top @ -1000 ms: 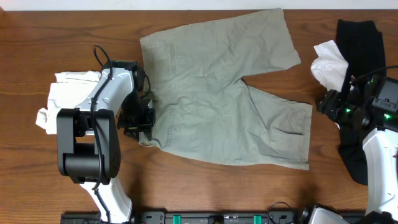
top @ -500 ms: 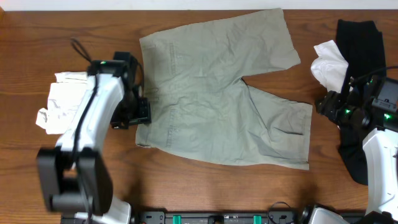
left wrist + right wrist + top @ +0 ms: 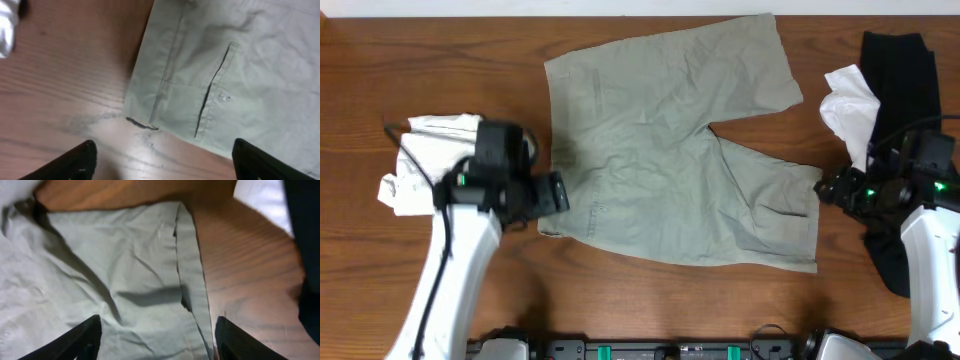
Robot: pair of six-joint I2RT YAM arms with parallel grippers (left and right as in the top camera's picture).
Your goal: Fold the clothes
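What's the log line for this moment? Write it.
left gripper: open, over waistband corner | right gripper: open, over leg hem | shorts: flat, unfolded

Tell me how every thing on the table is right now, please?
khaki shorts: spread flat, unfolded
left white garment: loosely folded
right white garment: crumpled, overlapping the black garment's edge
black garment: laid out long
left gripper: open, empty, above the shorts' waist corner
right gripper: open, empty, above a leg hem

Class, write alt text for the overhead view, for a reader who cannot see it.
Large khaki-grey cotton shorts lie spread flat on a brown wooden table. The open left gripper hovers at their waistband corner, the open right gripper by a leg hem. A loosely folded white garment lies at left; a white cloth and long black garment lie at right.
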